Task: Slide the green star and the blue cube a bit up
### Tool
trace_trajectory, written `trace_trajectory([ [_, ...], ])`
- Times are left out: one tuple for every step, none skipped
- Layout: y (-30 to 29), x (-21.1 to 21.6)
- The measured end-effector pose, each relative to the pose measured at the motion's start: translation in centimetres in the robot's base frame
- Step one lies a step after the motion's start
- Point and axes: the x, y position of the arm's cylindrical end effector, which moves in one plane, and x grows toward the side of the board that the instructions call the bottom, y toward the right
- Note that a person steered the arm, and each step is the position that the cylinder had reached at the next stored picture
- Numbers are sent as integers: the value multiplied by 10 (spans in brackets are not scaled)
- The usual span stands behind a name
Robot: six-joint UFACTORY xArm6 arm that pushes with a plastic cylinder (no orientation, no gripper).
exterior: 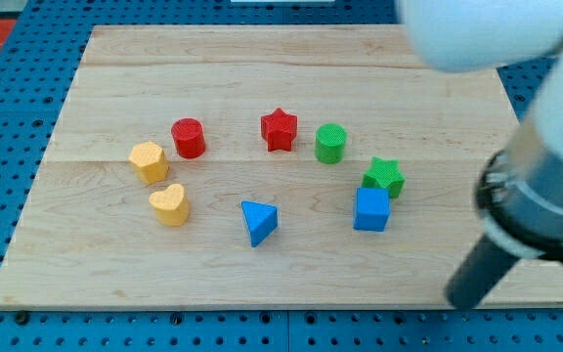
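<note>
The green star (pixel 384 176) sits right of the board's middle, touching the blue cube (pixel 371 209) just below it. My rod comes in from the view's right, large and blurred. My tip (pixel 460 299) is moving near the board's bottom edge, well below and to the right of the blue cube, apart from every block.
A green cylinder (pixel 330 143) and a red star (pixel 279 129) lie up-left of the green star. A blue triangle (pixel 258 221), a red cylinder (pixel 188 138), a yellow hexagon (pixel 149 161) and a yellow heart (pixel 169 204) lie further left. The wooden board (pixel 115 279) sits on a blue pegboard.
</note>
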Motion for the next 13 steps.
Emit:
trace_trajectory([
  [-96, -3],
  [-202, -12],
  [-277, -16],
  [-282, -16],
  [-281, -16],
  [-251, -6],
  [-202, 0],
  [-112, -1],
  [-40, -18],
  [-39, -63],
  [-39, -67],
  [-39, -84],
  [-15, -77],
])
